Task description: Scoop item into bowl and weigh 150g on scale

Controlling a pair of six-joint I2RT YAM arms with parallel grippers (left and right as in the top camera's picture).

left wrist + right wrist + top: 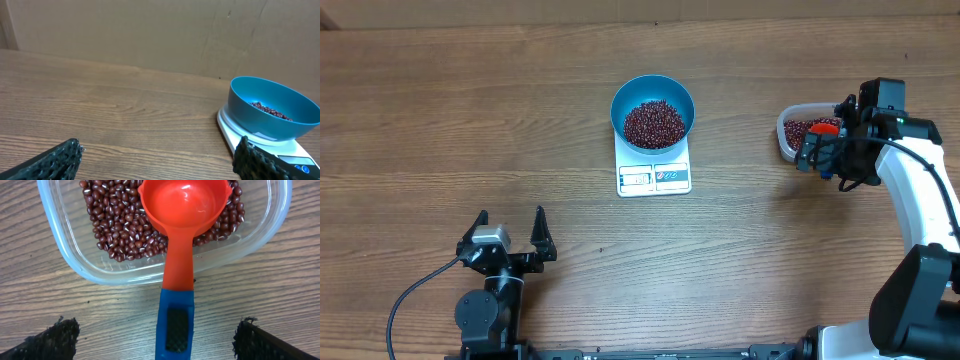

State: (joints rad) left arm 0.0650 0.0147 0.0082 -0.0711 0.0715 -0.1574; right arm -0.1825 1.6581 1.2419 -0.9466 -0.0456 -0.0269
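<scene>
The blue bowl (620, 100) stands on the white scale (654, 178) at mid table and holds a heap of dark red beans (654, 123). In the left wrist view the bowl (270, 122) and scale (230, 130) lie ahead to the right. My left gripper (510, 240) (159, 144) is open near the front edge, holding nothing. My right gripper (828, 160) (157, 325) hangs open over the tub's near side. The scoop's blue handle (175, 325) lies between the fingers without touching either. Its red head (182, 205) rests empty on the beans (115, 225).
A clear plastic tub (65, 255) with more beans sits at the right of the table (790, 125). Bare wood spreads between the left gripper and the scale. A brown wall stands behind the table in the left wrist view.
</scene>
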